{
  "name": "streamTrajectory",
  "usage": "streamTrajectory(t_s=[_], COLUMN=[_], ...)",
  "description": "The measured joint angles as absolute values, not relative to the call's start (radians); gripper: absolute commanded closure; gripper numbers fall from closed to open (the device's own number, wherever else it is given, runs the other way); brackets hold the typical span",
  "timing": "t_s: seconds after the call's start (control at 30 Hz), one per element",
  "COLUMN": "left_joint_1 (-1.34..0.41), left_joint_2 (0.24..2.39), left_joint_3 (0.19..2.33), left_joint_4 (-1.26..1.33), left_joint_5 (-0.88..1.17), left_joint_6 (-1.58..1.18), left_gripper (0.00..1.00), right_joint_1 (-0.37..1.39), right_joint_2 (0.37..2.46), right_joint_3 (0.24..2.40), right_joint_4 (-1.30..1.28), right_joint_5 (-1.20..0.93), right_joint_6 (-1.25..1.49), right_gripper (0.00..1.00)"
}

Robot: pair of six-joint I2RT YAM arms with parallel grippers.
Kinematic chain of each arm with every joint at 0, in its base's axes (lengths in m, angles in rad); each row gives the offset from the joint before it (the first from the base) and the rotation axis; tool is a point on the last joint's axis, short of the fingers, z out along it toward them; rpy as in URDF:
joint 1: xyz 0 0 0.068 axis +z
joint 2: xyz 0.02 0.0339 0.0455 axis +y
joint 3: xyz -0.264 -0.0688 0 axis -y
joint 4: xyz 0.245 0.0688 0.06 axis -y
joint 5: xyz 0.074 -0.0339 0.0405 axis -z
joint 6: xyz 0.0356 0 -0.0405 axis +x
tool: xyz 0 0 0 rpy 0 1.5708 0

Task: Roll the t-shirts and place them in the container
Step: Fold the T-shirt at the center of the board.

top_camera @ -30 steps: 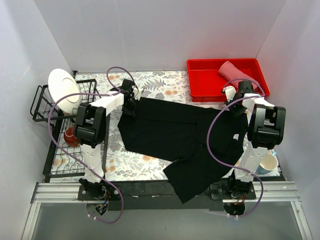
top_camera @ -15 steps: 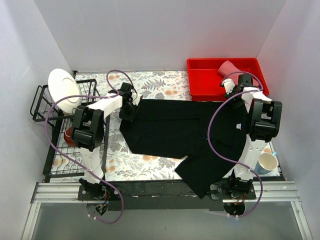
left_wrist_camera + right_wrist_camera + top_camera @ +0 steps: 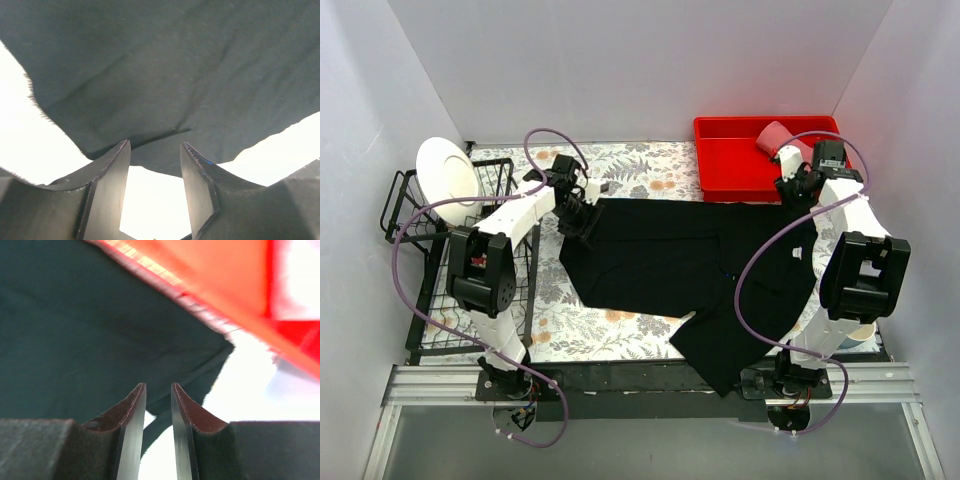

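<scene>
A large black t-shirt (image 3: 670, 260) lies spread flat on the floral table cover, with one sleeve hanging over the near edge. A small white label (image 3: 793, 253) shows near its right side. My left gripper (image 3: 580, 214) stands at its far left corner. In the left wrist view the gripper (image 3: 155, 145) is open, and the cloth edge (image 3: 175, 65) lies just past the tips. My right gripper (image 3: 792, 190) is at the far right corner. Its jaws (image 3: 158, 385) are slightly apart over the shirt's corner (image 3: 75, 330). A salmon-pink t-shirt (image 3: 776, 136) lies bunched in the red tray (image 3: 730, 165).
A black wire dish rack (image 3: 430, 300) holding a white plate (image 3: 447, 180) stands at the left. The red tray's wall (image 3: 210, 275) runs close beside the right gripper. A pale cup (image 3: 861, 334) sits behind the right arm near the front right corner.
Both arms drew the shirt's far edge a little straighter. Both grippers then opened wider and let go of the corners.
</scene>
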State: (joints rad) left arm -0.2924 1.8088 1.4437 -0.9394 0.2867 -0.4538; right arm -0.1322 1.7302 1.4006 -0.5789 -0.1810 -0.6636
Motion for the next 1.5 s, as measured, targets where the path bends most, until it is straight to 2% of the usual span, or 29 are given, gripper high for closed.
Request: streamTrajectory(t_s=[0.37, 0.67, 0.8, 0.87, 0.93, 0.97, 1.07, 1.23, 1.37, 1.43, 1.47, 1.5], left_joint_1=[-0.398, -0.408, -0.423, -0.427, -0.431, -0.432, -0.432, -0.432, -0.432, -0.432, -0.431, -0.431], left_joint_2=[1.867, 1.867, 1.867, 1.867, 1.867, 1.867, 1.865, 1.797, 1.668, 1.596, 1.554, 1.520], left_joint_3=[1.436, 1.295, 1.256, 1.251, 1.251, 1.250, 1.242, 1.184, 1.106, 1.066, 1.039, 1.020], left_joint_4=[-1.018, -1.006, -0.976, -0.963, -0.950, -0.941, -0.923, -0.917, -0.958, -0.987, -0.999, -1.010], left_joint_5=[0.331, 0.316, 0.297, 0.284, 0.270, 0.262, 0.237, 0.187, 0.132, 0.104, 0.089, 0.079], left_joint_6=[-0.370, -0.351, -0.360, -0.368, -0.382, -0.389, -0.404, -0.421, -0.432, -0.435, -0.436, -0.438], left_gripper=[0.55, 0.54, 0.57, 0.61, 0.72, 0.81, 0.87, 0.90, 1.00, 0.99, 0.94, 0.70], right_joint_1=[-0.122, -0.122, -0.122, -0.122, -0.122, -0.122, -0.122, -0.122, -0.122, -0.122, -0.122, -0.122], right_joint_2=[1.823, 1.831, 1.831, 1.831, 1.831, 1.831, 1.831, 1.831, 1.831, 1.831, 1.831, 1.831], right_joint_3=[1.321, 1.321, 1.321, 1.320, 1.319, 1.318, 1.317, 1.317, 1.317, 1.317, 1.315, 1.312], right_joint_4=[-0.651, -0.656, -0.657, -0.657, -0.656, -0.656, -0.656, -0.656, -0.657, -0.657, -0.657, -0.656], right_joint_5=[-0.197, -0.197, -0.197, -0.198, -0.199, -0.199, -0.205, -0.210, -0.212, -0.213, -0.213, -0.214], right_joint_6=[-0.631, -0.619, -0.620, -0.619, -0.619, -0.618, -0.612, -0.609, -0.610, -0.610, -0.610, -0.610], right_gripper=[0.64, 0.64, 0.64, 0.64, 0.64, 0.64, 0.64, 0.64, 0.64, 0.64, 0.64, 0.64])
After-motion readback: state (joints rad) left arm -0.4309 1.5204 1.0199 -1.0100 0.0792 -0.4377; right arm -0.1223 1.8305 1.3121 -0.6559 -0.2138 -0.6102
